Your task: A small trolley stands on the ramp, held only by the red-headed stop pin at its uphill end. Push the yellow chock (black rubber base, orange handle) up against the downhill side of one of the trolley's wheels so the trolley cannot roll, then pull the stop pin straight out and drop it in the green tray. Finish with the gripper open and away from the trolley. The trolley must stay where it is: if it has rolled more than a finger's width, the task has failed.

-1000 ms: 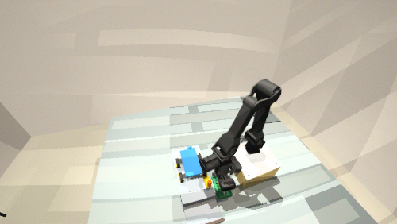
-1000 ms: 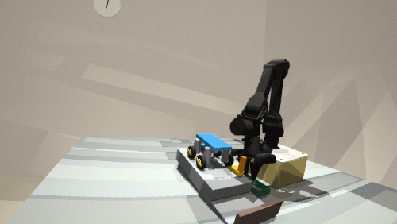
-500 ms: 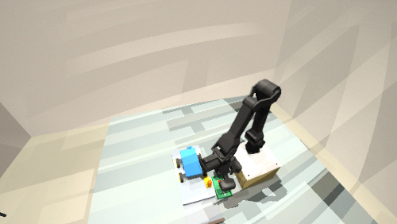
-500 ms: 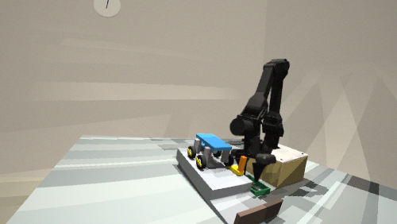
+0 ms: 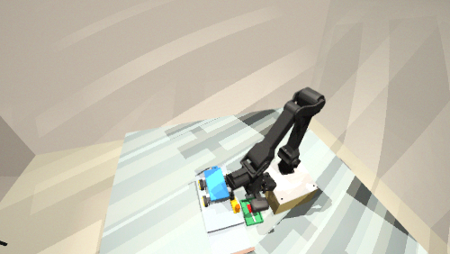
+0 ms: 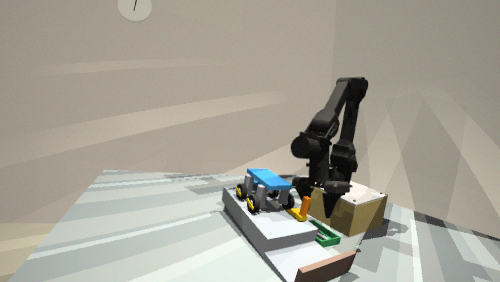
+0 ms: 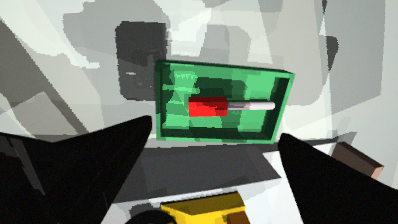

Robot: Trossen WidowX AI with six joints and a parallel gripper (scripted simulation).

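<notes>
The red-headed stop pin [image 5: 249, 208] [image 7: 208, 106] is seen lying on its side within the green tray [image 5: 255, 223] [image 6: 332, 242] [image 7: 225, 66], its pale shaft stretched along the tray's length. Above it, the black pincer [image 5: 257, 197] [image 6: 317, 207] [image 7: 214, 130] is held wide open, with nothing gripped between its fingers.

Just beside the tray, the yellow chock [image 5: 236, 206] [image 6: 300, 216] [image 7: 205, 207], topped by its orange handle [image 6: 305, 205], is positioned on the ramp [image 5: 222, 215] [image 6: 285, 229], at the downhill side of a trolley wheel; whether the two are touching cannot be told. The blue-topped trolley [image 5: 216, 184] [image 6: 270, 179] is borne upright on the ramp's upper part, its yellow-hubbed wheels [image 6: 253, 203] seen along one side. The ramp's foot is crossed by a brown end board [image 5: 245, 250] [image 6: 325, 268] [image 7: 357, 160].

Farther out, the black six-joint arm [image 5: 274, 135] [image 6: 332, 107] is mounted on a white-topped, tan-sided block [image 5: 297, 198] [image 6: 360, 217], set on the pale, streaked counter [image 5: 148, 180] [image 6: 125, 215]. A round clock [image 6: 135, 7] is displayed high on the wall.
</notes>
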